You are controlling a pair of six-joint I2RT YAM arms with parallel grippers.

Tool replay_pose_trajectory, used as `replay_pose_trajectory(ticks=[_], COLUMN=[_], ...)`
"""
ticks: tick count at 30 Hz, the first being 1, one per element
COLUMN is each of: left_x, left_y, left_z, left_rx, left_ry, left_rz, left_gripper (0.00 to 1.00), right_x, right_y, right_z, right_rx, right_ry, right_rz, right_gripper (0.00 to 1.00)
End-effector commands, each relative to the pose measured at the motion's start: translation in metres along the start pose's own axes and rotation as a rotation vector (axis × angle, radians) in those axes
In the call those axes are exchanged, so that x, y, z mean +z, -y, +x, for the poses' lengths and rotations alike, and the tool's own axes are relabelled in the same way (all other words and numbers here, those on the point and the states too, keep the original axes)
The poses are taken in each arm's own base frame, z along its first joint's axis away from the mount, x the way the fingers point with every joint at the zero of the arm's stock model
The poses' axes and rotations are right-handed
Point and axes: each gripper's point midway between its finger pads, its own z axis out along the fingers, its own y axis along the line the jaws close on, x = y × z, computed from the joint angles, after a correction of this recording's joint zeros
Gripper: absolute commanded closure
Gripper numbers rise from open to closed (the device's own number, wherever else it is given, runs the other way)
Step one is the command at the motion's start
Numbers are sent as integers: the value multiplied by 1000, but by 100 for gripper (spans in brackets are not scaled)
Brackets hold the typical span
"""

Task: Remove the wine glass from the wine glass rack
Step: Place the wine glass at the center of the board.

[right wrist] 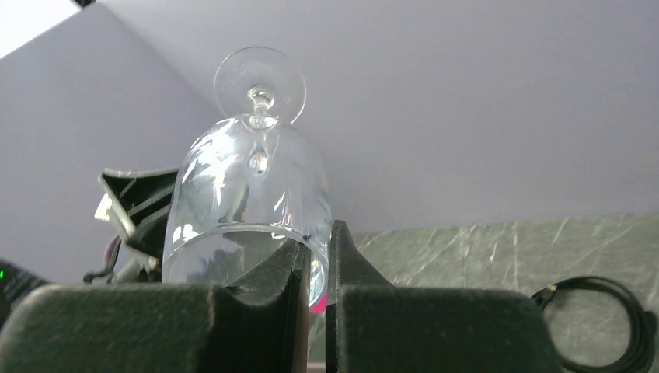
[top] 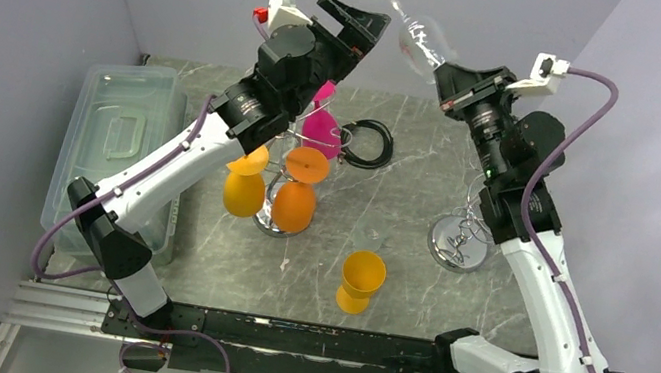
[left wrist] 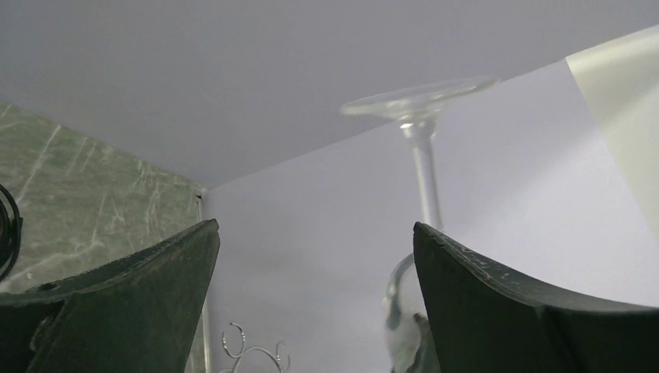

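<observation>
The right gripper point(right wrist: 315, 242) is clamped on the rim of the wine glass point(right wrist: 249, 183), with the thin bowl wall pinched between its 2 black fingers point(right wrist: 264, 284). The glass is held high above the table point(top: 404, 209) and tilted, its bowl at the gripper and its foot pointing up toward the back wall. It touches nothing else. The left gripper point(top: 354, 20) is raised near it, its 2 fingers spread wide with nothing between them, apart from the glass. Below the right arm, the wine glass rack point(top: 459, 241) stands on the table on its round shiny base, well apart from the glass. By the left arm a second wire stand point(top: 272, 222) carries 2 orange glasses point(top: 294, 203) and a pink one point(top: 320, 132). An orange cup point(top: 361, 281) stands upright near the front. A black cable coil point(top: 366, 144) lies toward the back, and a clear lidded bin point(top: 116, 141) sits at the left edge
</observation>
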Motion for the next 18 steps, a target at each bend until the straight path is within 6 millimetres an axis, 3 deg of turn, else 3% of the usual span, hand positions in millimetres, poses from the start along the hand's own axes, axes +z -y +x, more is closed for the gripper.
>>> replay_pose_trajectory(ticks=[1,9,18], left_x=[-21,-35,-77], left_y=[44,61,71], left_z=[-20,-27,-48], left_rx=[76,308,634], left_ry=[-2,-37,-39], left_rz=[106,151,237], left_gripper=[1,1,1], right_x=[4,19,3], right_y=[-9,25,58], right_z=[-50,-36,-14], right_rx=[-52,-116,-196], right_ry=[130,-3,-192], right_rz=[79,277,473], right_gripper=[100,100,100])
